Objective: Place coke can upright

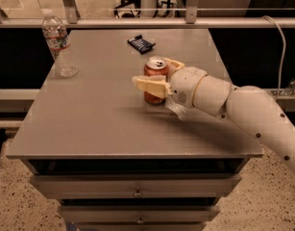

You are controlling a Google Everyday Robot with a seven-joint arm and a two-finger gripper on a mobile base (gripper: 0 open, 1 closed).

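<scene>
The coke can point(155, 94) is red-orange with a silver top. It stands upright on the grey table point(89, 124), right of the middle. My gripper point(154, 73) reaches in from the right and is open around the can. One cream finger point(149, 84) lies across the can's front. The other finger point(176, 64) sits behind its right side. The white arm point(243, 109) runs off to the lower right.
A clear plastic water bottle point(58, 44) stands at the table's back left. A small flat dark-blue packet point(141, 44) lies behind the can. A metal rail point(147, 23) runs along the far edge. Drawers point(137, 192) sit under the tabletop.
</scene>
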